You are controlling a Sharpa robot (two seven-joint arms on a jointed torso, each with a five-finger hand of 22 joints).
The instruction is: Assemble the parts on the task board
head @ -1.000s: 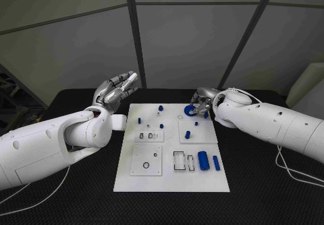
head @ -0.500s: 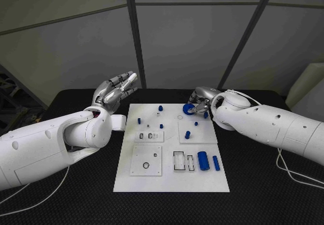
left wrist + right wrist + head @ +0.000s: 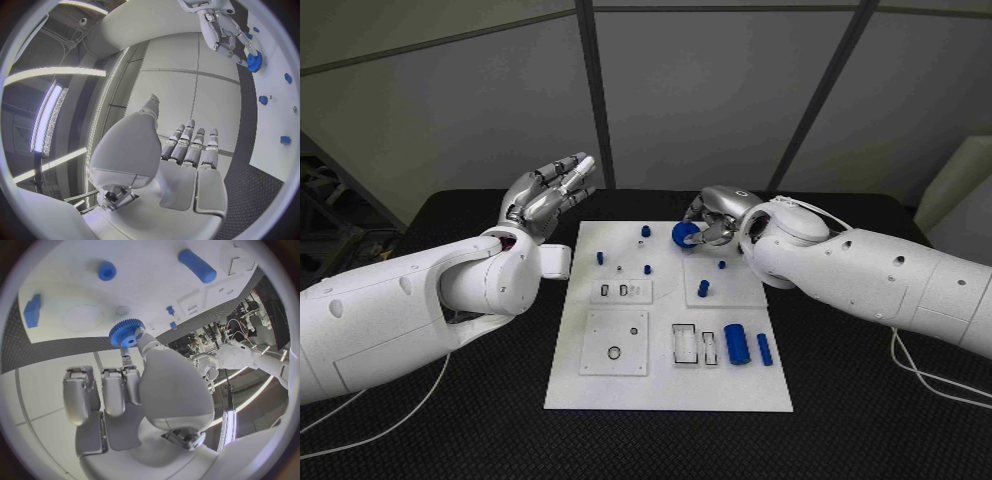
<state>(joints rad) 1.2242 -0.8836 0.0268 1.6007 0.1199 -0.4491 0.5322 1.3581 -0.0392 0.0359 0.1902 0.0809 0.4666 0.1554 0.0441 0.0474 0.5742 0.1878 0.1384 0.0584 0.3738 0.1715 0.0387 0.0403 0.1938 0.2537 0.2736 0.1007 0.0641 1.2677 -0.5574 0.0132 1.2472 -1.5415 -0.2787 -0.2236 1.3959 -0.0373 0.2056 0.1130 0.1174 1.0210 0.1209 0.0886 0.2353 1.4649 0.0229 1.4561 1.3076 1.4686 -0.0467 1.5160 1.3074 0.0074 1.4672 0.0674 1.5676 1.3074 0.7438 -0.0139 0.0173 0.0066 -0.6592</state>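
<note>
The white task board (image 3: 668, 380) lies in the middle of the black table. My right hand (image 3: 715, 220) hovers over the board's far edge and pinches a blue toothed gear (image 3: 685, 234) in its fingertips; the right wrist view shows that gear (image 3: 127, 333) held just off the board (image 3: 150, 290). My left hand (image 3: 553, 193) is raised off the board's far left corner, fingers stretched out and holding nothing. The left wrist view shows the left hand (image 3: 187, 155), and beyond it the right hand (image 3: 219, 25) with the gear (image 3: 254, 61).
Small blue pegs (image 3: 645, 231) stand on the board's far half. Two blue cylinders (image 3: 736, 343) lie at its right side beside rectangular slots (image 3: 684, 342). A square inset with a ring (image 3: 613, 352) sits near left. Black table surrounds the board.
My right hand has carried the gear to the left along the board's far edge. The left hand has stayed where it was.
</note>
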